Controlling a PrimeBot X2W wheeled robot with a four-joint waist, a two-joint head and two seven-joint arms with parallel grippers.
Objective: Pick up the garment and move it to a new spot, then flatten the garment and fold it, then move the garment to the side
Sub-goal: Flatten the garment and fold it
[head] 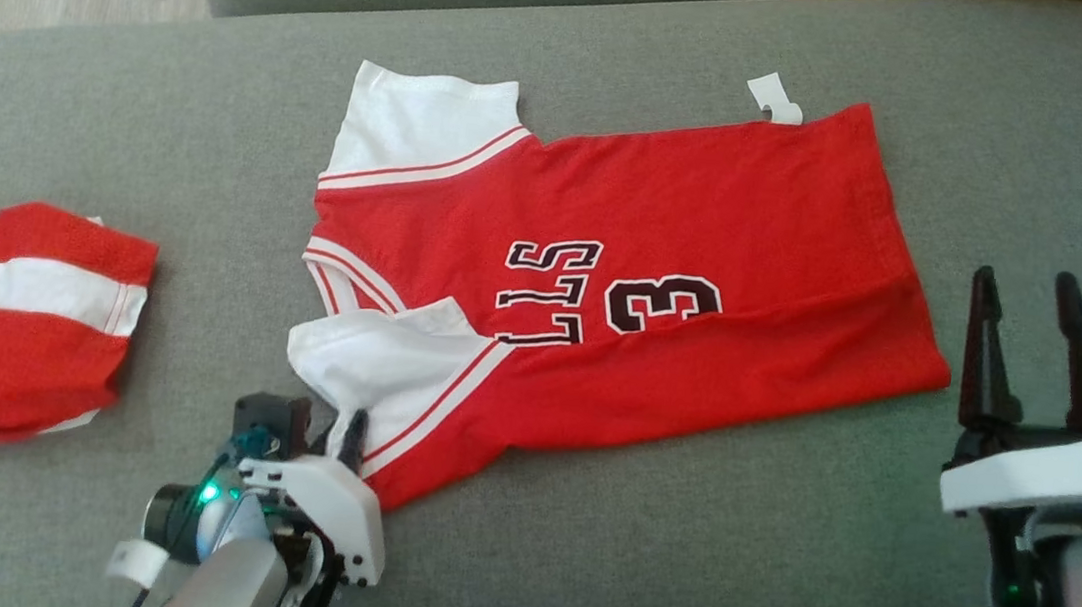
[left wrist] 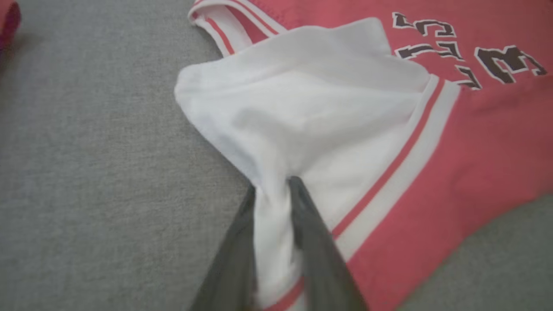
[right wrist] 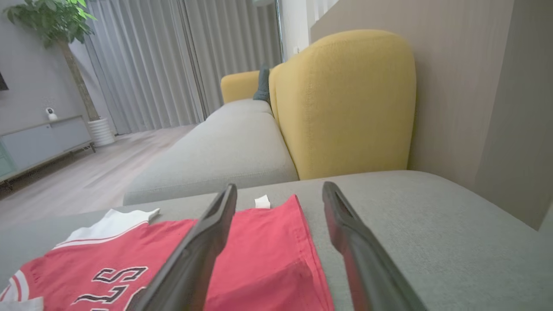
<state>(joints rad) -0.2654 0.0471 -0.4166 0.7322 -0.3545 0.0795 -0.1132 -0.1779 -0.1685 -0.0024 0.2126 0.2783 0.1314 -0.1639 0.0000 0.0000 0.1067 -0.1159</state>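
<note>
Flattening judged under way: red-and-white basketball jersey (head: 667, 256) laid mostly flat on grey fabric sofa cushion (head: 120, 98); crumpled white sleeve (left wrist: 302, 108) clamped by left gripper (left wrist: 274, 188). Right gripper (head: 1025, 282) apart, empty. Folding, side move not yet done.

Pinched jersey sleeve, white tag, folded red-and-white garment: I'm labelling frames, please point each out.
pinched jersey sleeve (left wrist: 311, 112), left wrist view, middle of the white cloth.
white tag (head: 771, 95), head view, its centre.
folded red-and-white garment (head: 10, 283), head view, its white stripe.

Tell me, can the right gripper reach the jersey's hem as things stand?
Probably yes. The right gripper stands open beside the hem of the jersey, with only bare sofa between them.
</note>
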